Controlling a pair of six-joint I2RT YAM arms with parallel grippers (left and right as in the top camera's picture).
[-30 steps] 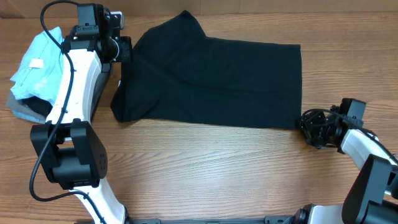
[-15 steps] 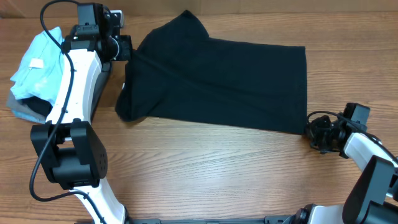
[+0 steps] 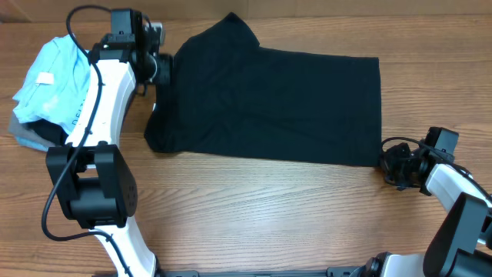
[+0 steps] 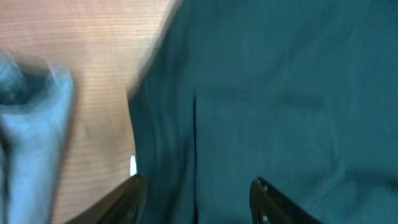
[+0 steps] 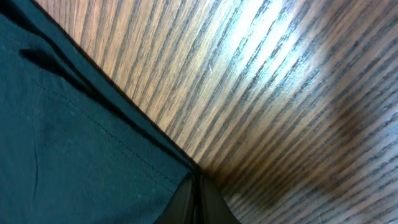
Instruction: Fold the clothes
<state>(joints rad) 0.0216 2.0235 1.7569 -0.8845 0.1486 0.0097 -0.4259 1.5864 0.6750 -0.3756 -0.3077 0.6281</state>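
Note:
The clothes, a plain black T-shirt (image 3: pixel 269 100), lie flat along the back of the table, one sleeve pointing up at the top left. My left gripper (image 3: pixel 163 68) hovers over the shirt's left edge and is open. In the left wrist view its two fingers (image 4: pixel 134 194) stand apart above the dark cloth (image 4: pixel 280 93), and a small white tag (image 4: pixel 133 165) shows at the shirt's edge. My right gripper (image 3: pixel 387 163) is at the shirt's lower right corner. The right wrist view shows its jaws (image 5: pixel 199 190) pressed together on the hem corner (image 5: pixel 93 149).
A light blue shirt (image 3: pixel 46 81) lies crumpled on a grey garment (image 3: pixel 27 138) at the far left, beside the left arm. It shows as a blur (image 4: pixel 31 124) in the left wrist view. Bare wooden table (image 3: pixel 269 215) stretches across the front.
The right gripper shut on the shirt's corner and drew the shirt slightly to the right. The left gripper opened above the shirt's left edge, shifting a little right.

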